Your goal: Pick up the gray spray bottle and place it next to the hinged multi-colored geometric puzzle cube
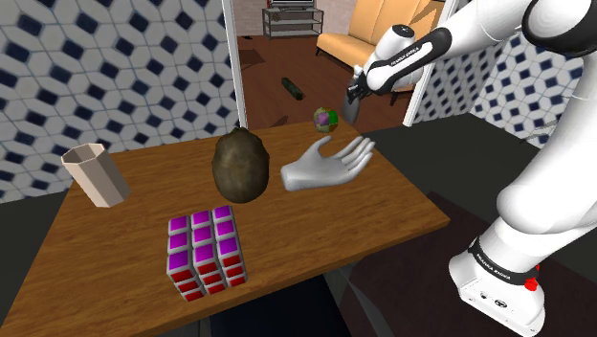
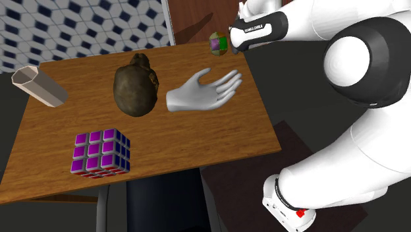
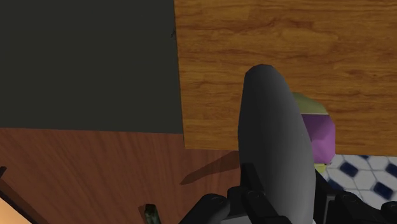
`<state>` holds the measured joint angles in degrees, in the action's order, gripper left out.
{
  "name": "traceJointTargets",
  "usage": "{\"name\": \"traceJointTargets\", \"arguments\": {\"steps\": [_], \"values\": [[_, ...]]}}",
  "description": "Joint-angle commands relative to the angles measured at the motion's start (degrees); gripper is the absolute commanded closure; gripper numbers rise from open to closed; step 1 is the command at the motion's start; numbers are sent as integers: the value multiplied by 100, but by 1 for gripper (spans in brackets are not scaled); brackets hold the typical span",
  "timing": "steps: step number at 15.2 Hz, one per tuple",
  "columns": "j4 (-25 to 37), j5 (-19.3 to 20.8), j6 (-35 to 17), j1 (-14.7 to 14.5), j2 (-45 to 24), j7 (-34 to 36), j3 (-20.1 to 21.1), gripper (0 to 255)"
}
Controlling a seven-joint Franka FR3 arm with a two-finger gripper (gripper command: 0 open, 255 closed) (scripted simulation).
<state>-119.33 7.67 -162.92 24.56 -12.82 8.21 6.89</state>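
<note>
A smooth gray spray bottle [image 3: 273, 133] rises from between the black fingers of my gripper [image 3: 283, 189], which is shut on it. Just behind the bottle lies the small puzzle cube [image 3: 319, 135], with purple and yellow-green faces, at the far corner of the wooden table [image 3: 254, 51]. In the shoulder view my gripper [image 1: 353, 103] hangs a little above the table's far edge, just to the right of the cube [image 1: 325, 120]. The second exterior view has the cube [image 2: 219, 43] at the table's far right corner, beside the hand.
On the table stand a white hand model [image 1: 330, 163], a dark brown lumpy object [image 1: 239, 165], a large purple and red cube [image 1: 204, 251] and a beige hexagonal cup [image 1: 94, 174]. Beyond the far edge are a wood floor, a dark bottle [image 1: 293, 87] and an orange sofa [image 1: 368, 33].
</note>
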Motion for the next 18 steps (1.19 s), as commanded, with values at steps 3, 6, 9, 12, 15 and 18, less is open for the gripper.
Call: {"name": "traceJointTargets", "arguments": {"steps": [3,6,9,12,15,18], "values": [[-94,115,-275,-48,-177,101,-65,255],[-137,202,-473,-95,-331,178,-129,255],[-168,290,-667,-150,-493,258,-203,255],[-192,396,-909,-234,-709,359,-311,255],[-192,394,-909,-235,-709,357,-313,255],[-192,394,-909,-235,-709,357,-313,255]]}}
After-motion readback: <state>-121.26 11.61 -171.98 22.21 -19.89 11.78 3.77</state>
